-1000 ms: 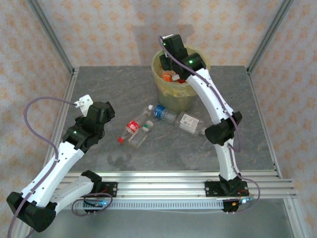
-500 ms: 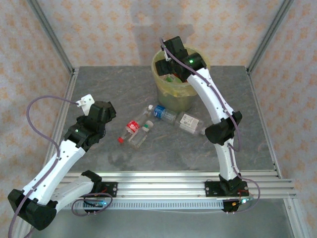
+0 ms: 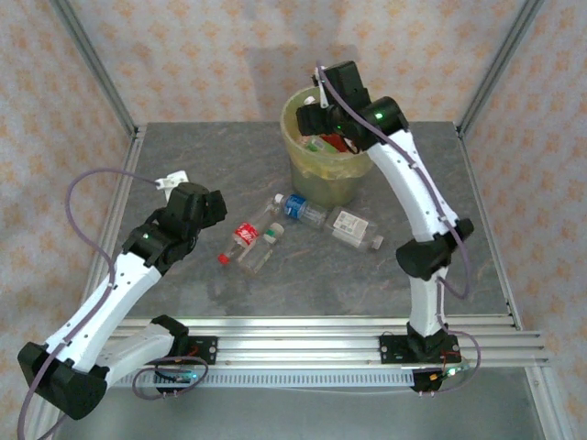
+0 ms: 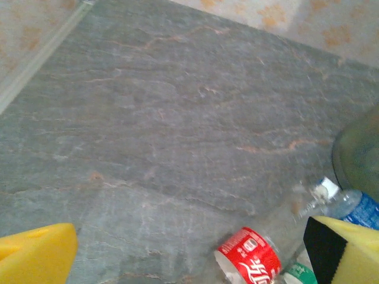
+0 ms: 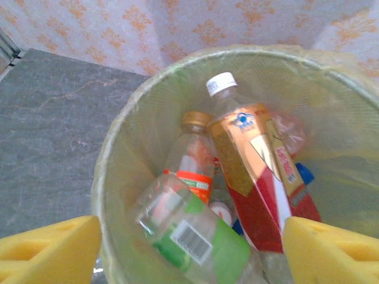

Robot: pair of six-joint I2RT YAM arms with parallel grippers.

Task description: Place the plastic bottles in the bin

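Covering the floor of a cell walled in peach-patterned paper (image 3: 183, 55): grey marbled table (image 3: 183, 147). Left gripper (image 4: 189, 251), left of centre, jaws fully spread, empty. Several plastic bottles (image 3: 244, 235) lying mid-table; others inside the bin (image 3: 303, 179), upper centre. Right gripper (image 5: 189, 248) above the bin, spread wide, empty; narrower a second ago, its arm since swung rightward.

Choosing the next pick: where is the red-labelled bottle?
Top view: the red-labelled bottle lies left of table centre, beside a clear bottle.
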